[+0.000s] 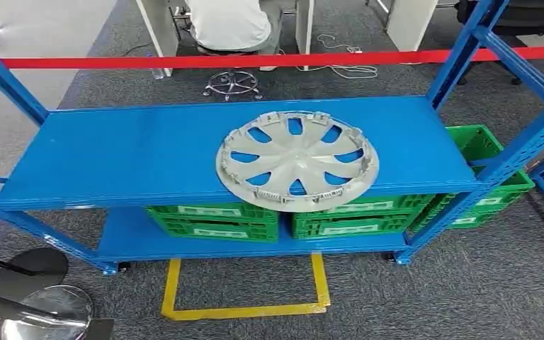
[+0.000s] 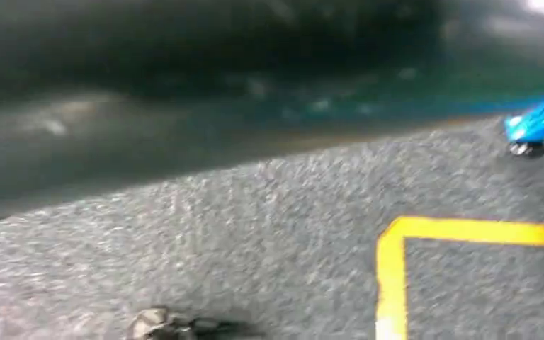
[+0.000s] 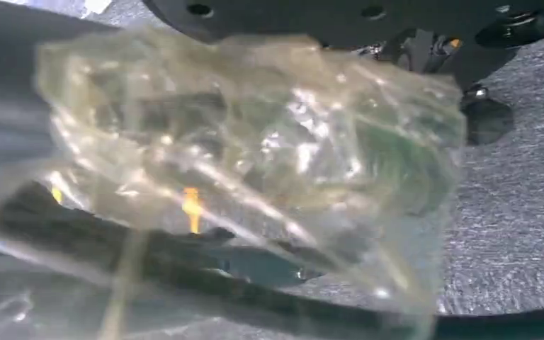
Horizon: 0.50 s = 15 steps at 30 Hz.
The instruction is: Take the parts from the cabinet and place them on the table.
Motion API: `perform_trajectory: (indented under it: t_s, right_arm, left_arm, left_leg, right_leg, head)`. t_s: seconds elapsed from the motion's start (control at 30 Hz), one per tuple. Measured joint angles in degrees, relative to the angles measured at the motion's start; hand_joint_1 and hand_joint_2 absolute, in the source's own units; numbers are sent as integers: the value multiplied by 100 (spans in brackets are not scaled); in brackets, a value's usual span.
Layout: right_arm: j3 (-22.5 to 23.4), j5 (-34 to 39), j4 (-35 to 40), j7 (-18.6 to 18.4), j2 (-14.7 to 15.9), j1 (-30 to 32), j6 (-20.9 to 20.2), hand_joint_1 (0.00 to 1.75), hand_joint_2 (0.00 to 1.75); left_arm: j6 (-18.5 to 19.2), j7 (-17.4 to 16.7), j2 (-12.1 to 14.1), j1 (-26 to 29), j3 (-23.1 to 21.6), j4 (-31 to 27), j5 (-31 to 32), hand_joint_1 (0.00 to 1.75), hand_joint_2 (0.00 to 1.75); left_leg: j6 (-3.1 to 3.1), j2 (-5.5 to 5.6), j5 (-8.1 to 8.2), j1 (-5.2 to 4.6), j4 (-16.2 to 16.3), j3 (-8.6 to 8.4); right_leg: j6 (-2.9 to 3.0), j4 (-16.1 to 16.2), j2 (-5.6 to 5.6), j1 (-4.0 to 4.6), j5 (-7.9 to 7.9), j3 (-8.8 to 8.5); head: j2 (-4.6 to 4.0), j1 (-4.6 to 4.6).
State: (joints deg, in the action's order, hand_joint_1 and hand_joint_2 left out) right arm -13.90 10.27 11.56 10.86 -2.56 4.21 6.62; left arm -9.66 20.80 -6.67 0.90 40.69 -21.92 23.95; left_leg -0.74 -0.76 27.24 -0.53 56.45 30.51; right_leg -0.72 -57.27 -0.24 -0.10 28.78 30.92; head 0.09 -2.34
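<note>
A silver wheel cover [image 1: 297,161] lies flat on the top shelf of the blue rack [image 1: 134,149], right of the middle, with its rim a little over the front edge. Nothing touches it. In the left wrist view I see grey carpet, a corner of the yellow floor marking [image 2: 425,230] and a foot of the blue rack [image 2: 538,127]. Crumpled clear plastic film [image 3: 255,156] hangs close in front of the right wrist camera, over grey carpet.
Two green crates [image 1: 212,221] [image 1: 354,216] stand on the lower shelf, and another green crate [image 1: 489,163] sits at the right end. A yellow floor outline [image 1: 244,308] marks the carpet before the rack. Red barrier tape [image 1: 184,61] runs behind it, a seated person [image 1: 228,25] beyond. Round metal stand bases [image 1: 46,312] sit at lower left.
</note>
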Motion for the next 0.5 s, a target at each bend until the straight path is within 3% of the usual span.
perform_trajectory:
  t_s: [0.5]
  right_arm:
    - [730, -605, 547, -647, 111, 216, -391, 0, 0]
  left_arm:
    - [566, -1252, 345, 435, -2271, -2, -1451, 0, 0]
  left_leg:
    - [10, 0, 8, -21, 7, 2]
  right_leg:
    - [-4, 2, 1, -29, -4, -1]
  head:
    - [0, 2]
